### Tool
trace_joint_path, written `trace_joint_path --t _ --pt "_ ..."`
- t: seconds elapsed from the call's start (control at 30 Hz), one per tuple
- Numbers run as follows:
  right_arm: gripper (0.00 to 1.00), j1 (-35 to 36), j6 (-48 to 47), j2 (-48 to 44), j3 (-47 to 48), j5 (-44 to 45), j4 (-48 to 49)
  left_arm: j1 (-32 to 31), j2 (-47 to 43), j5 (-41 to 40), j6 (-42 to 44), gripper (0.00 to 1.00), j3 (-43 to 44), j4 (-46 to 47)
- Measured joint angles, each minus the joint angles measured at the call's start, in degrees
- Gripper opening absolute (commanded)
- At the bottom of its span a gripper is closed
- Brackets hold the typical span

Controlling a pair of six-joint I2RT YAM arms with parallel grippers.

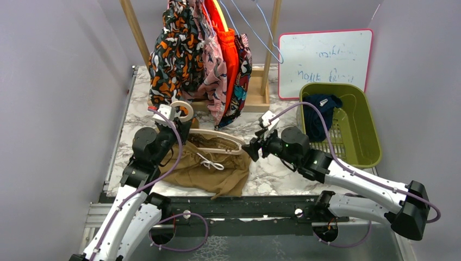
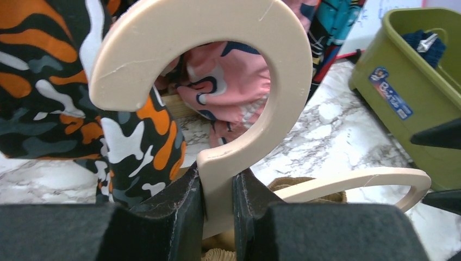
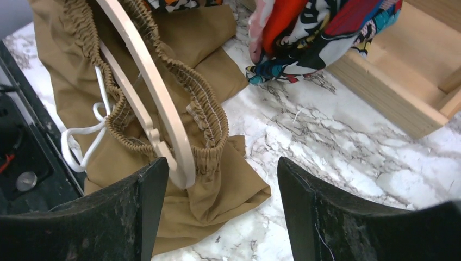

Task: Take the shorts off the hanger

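marble counter carrying tan shorts near its front edge, legs pointing at the arms, waistband stretching left-right round the hanger, left wrist and top cams showing left tool pinching its hook neck, right tool gaping open

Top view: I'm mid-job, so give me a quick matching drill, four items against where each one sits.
1. tan shorts
2. navy shorts
3. blotch-print shorts
4. hanger hook

a. in the green basket
b. clamped in the left jaws
c. lying on the table
d. hanging on the wooden rack

Pairs: 1-c, 2-a, 3-d, 4-b.
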Motion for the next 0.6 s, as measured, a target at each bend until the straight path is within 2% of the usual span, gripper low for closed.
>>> trace_joint_path --t 0.3,0.4,0.53,0.6 --pt "0.78 0.00 -7.10 4.61 0.90 -10.03 -0.57 0.00 -0.52 8.09 0.15 0.00 -0.74 2.93" --pt "0.75 0.00 -8.72 5.40 1.88 -11.26 -1.05 0.00 -0.22 9.97 0.17 0.00 -0.76 3.50" --pt "0.68 0.00 -10.25 6.34 4.72 -11.56 -3.26 0.00 0.50 12.07 0.17 0.00 -0.79 4.13" --pt "0.60 -0.02 -10.73 6.75 6.34 -13.44 -4.02 0.00 0.68 12.87 0.17 0.00 -0.85 4.26"
